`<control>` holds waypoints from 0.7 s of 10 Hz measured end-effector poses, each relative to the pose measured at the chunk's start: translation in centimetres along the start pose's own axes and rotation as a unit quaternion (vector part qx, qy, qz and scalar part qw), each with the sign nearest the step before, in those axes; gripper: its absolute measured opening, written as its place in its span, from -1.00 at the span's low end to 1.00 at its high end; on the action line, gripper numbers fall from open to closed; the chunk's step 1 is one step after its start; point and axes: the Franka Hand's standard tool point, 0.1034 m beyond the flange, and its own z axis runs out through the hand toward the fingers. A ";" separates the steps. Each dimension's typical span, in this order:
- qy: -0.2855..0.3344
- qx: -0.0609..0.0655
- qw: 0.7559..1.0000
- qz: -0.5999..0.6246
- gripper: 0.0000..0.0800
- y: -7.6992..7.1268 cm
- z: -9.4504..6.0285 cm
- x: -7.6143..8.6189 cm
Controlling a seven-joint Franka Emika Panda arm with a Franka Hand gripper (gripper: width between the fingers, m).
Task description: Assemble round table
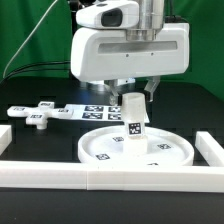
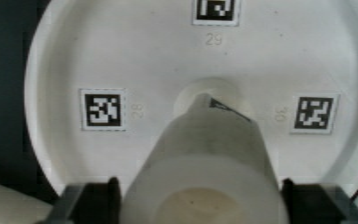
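Between the jaws, in the wrist view, the short cylindrical leg (image 2: 202,160) is not yet gripped: both fingers (image 2: 91,200) are still closing towards its sides. The leg's long axis is upright. It runs straight down from the jaws to the middle of the large rimmed round disc (image 1: 100,149), where the leg is stood, so any turning or pressing would be made along that axis. Its lower end can be seen resting on the disc. Farther off, towards the exterior view's left, the cross-shaped foot (image 1: 40,113) is laid on the bench (image 1: 30,145), well apart. The marker board (image 1: 95,110) is partly hidden behind the leg.
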 end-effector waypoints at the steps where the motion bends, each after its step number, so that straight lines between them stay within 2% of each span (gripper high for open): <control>1: 0.000 0.000 1.000 0.000 0.02 0.0 0.0 0.0; 4: 0.000 0.000 1.000 0.009 0.02 -0.1 0.0 0.1; 7: 0.001 0.005 0.989 0.145 0.02 -0.7 0.0 0.2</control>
